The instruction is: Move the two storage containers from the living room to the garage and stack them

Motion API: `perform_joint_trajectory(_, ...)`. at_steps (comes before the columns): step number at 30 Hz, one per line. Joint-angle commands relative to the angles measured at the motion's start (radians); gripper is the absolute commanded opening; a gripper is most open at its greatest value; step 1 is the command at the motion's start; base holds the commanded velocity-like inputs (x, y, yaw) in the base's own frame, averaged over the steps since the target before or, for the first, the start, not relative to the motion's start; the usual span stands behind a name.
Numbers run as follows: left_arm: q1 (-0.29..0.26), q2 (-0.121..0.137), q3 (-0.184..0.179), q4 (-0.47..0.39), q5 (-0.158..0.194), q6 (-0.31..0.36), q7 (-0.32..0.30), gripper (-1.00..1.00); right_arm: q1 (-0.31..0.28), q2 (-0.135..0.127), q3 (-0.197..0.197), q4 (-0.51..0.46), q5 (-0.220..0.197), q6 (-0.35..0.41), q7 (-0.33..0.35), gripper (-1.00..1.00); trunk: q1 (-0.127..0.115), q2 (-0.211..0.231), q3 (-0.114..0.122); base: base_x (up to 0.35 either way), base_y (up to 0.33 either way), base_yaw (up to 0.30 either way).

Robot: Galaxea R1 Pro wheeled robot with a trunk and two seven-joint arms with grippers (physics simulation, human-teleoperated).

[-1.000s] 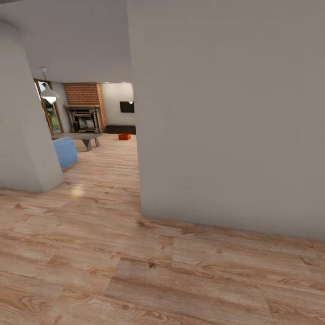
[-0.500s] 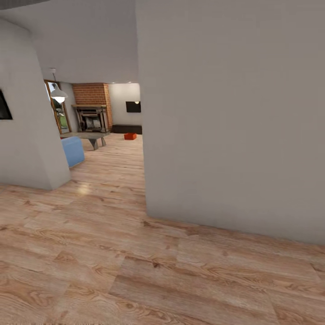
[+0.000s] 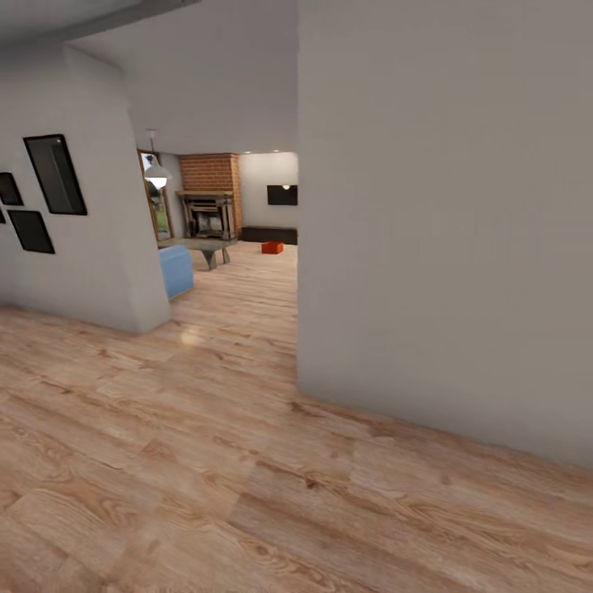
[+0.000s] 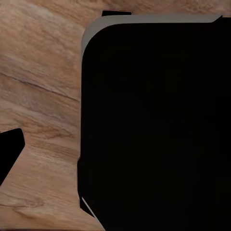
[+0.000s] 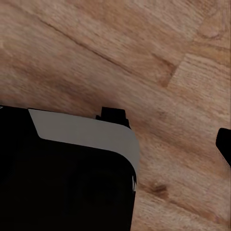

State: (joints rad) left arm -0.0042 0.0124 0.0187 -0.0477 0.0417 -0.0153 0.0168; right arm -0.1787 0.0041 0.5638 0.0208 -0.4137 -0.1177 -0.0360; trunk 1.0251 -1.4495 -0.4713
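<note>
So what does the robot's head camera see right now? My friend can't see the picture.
A big plain grey wall fills the right side, standing on a light wood-plank floor. Past its edge, far down the room, sit a small orange-red storage container on the floor, a brick fireplace and a blue sofa. Black picture frames hang on the left wall.

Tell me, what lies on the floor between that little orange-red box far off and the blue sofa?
In the head view, a low grey table stands between the storage container and the blue sofa, on wood-plank floor.
</note>
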Motion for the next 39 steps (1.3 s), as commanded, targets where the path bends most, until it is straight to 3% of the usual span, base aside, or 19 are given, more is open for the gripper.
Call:
perform_joint_trajectory(1, 0.0, 0.0, 0.001, 0.0, 0.004, -0.002, 0.001, 1.0, -0.001, 0.0, 0.008, 0.002, -0.008, -0.005, -0.001, 1.0, 0.0, -0.001, -0.001, 0.0, 0.0, 0.286)
perform_joint_trajectory(32, 0.0, 0.0, 0.001, 0.0, 0.004, -0.002, 0.001, 1.0, -0.001, 0.0, 0.008, 0.002, -0.01, -0.003, -0.001, 1.0, 0.0, -0.001, -0.001, 0.0, 0.0, 0.286)
perform_joint_trajectory(39, 0.0, -0.002, 0.001, 0.0, 0.004, -0.002, 0.0, 1.0, -0.001, -0.001, 0.008, 0.002, -0.01, -0.003, -0.001, 1.0, 0.0, -0.001, -0.001, 0.217, 0.0, 0.284)
